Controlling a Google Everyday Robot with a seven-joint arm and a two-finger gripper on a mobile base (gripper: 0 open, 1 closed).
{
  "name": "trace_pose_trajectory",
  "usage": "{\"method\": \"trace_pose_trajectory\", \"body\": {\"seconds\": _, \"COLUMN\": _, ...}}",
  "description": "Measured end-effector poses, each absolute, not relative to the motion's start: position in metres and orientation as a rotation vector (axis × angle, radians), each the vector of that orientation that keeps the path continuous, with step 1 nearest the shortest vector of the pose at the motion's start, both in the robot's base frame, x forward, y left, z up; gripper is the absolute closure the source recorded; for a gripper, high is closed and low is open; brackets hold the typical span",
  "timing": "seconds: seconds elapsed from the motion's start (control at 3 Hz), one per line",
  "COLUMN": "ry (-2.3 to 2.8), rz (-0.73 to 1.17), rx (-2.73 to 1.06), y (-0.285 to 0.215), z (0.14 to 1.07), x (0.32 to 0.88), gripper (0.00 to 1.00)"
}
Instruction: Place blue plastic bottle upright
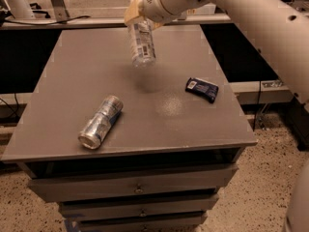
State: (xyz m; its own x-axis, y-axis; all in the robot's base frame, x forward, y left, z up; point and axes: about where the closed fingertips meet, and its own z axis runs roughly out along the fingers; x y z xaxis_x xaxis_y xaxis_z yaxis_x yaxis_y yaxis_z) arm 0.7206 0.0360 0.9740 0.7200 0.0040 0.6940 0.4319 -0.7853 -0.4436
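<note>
We see a grey counter (72, 81) with drawers (135, 187) beneath it. Two things lie on it, well apart: a silver-and-blue can (100, 122) on its side near the front left, and a flat dark blue packet (202, 89) toward the right edge. A pale smudge (169, 105) marks the surface between them. Above the far half hangs our claw (140, 16), gripping the blue plastic bottle (142, 45) clear of the counter.
</note>
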Motion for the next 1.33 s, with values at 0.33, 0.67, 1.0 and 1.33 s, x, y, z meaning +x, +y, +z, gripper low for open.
{"method": "trace_pose_trajectory", "body": {"seconds": 0.33, "ry": -0.409, "rz": -1.102, "rx": -2.123, "y": 0.045, "z": 0.989, "x": 0.733, "gripper": 1.0}}
{"method": "trace_pose_trajectory", "body": {"seconds": 0.67, "ry": -0.417, "rz": -1.265, "rx": -1.906, "y": 0.047, "z": 1.02, "x": 0.755, "gripper": 1.0}}
{"method": "trace_pose_trajectory", "body": {"seconds": 1.0, "ry": -0.482, "rz": -1.371, "rx": -1.764, "y": 0.047, "z": 1.036, "x": 0.77, "gripper": 1.0}}
{"method": "trace_pose_trajectory", "body": {"seconds": 1.33, "ry": -0.56, "rz": -1.424, "rx": -1.747, "y": 0.052, "z": 1.039, "x": 0.769, "gripper": 1.0}}
